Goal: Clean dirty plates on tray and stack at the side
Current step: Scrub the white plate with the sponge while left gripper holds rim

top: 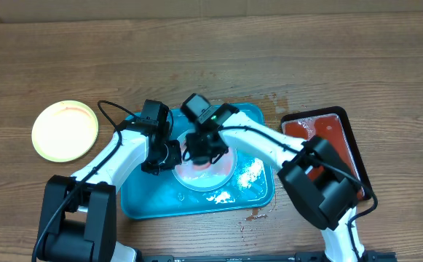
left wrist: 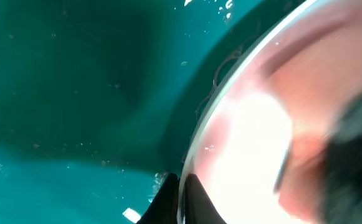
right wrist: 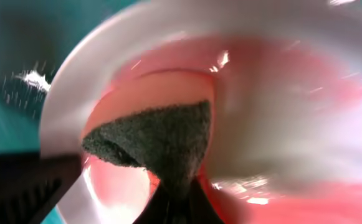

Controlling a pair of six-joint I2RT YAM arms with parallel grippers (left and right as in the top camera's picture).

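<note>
Big blue tray (top: 145, 200) sits mid worktop (top: 269, 58). One plate (top: 218, 175) lies in the tray, near the middle. It's pale w/ pink-red smears & looks wet.

L tool (left wrist: 179, 199) is shut tight on the plate's rim, one finger on each side of the edge. R tool (right wrist: 176, 200) is over the plate & pinches a dark scrub pad (right wrist: 162, 137). The pad touches the red inside of the plate. Both arms meet over the tray, tools just beside each other.

White glare shines on the wet tray floor, on the R arm's side of the plate.

Yellow-green plate (top: 65, 129) sits alone on the bare worktop, apart from the tray, on the L arm's side. It looks clean.

Small black tray (top: 355, 164) w/ red saucy smears in it is just beside the blue tray, on the R arm's side. R arm hides part of it.
</note>
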